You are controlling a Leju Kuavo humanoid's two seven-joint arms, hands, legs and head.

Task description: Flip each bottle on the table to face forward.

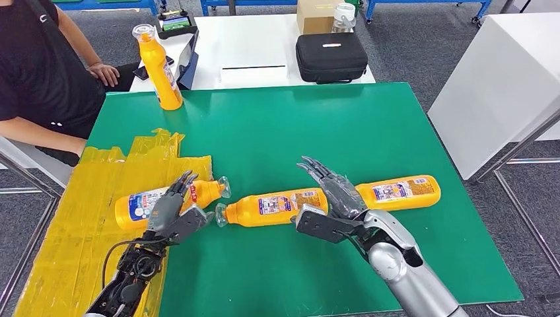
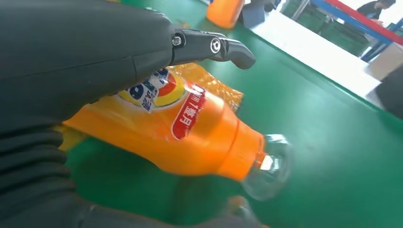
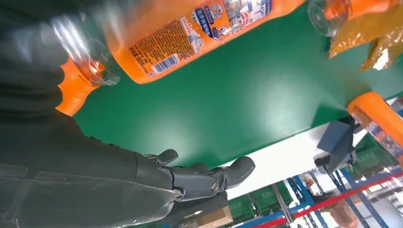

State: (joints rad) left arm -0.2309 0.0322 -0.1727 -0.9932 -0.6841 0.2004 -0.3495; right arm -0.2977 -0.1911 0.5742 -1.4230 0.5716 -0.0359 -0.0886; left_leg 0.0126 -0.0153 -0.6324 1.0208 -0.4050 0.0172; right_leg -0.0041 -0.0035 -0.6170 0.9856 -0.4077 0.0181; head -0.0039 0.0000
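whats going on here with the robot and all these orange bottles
A humanoid robot is working on three orange bottles lying on a green table. Its left hand rests over the left bottle, which lies partly on yellow tape. Its right hand hovers open between the middle bottle and the right bottle, holding nothing. A fourth bottle stands upright at the far left corner, near a seated person.

Bright, even overhead light across the green tabletop (image 1: 370,132), shadows soft and short under the lying bottles. Head view sharp, verticals leaning outward at three and nine o'clock. Left wrist view: clear cap (image 2: 268,166) smeared. Right wrist view: background at five o'clock washed out.
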